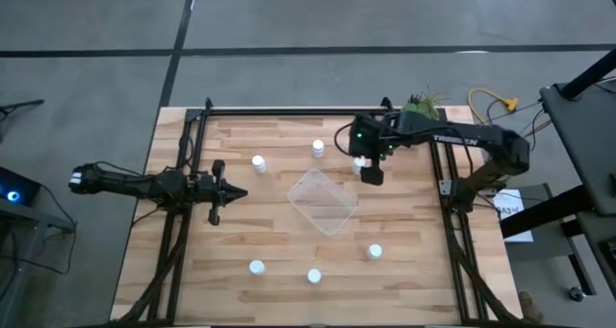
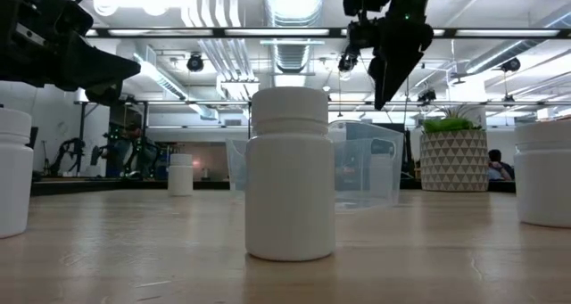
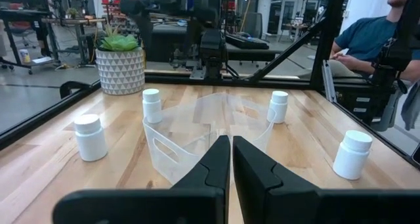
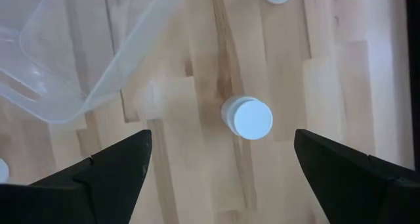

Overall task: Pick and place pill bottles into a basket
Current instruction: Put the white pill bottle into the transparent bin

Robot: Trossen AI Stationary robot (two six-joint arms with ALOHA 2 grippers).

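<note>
Several white pill bottles stand upright on the wooden table around the clear basket (image 1: 322, 201). My right gripper (image 4: 222, 135) hangs open above one bottle (image 4: 248, 117) just beyond the basket's far right corner, fingers pointing down, well clear of its cap. In the high view that gripper (image 1: 370, 175) partly covers this bottle. Other bottles stand far left (image 1: 258, 162), far middle (image 1: 318, 148), near right (image 1: 375, 253) and near the front edge (image 1: 256, 266) (image 1: 314, 276). My left gripper (image 1: 231, 193) waits shut and level, left of the basket.
A pale patterned pot with a green plant (image 1: 420, 104) stands at the table's far right corner, behind my right arm. Black frame rails (image 1: 183, 222) run along the left and right sides. A person (image 3: 367, 40) sits beyond the table's right side.
</note>
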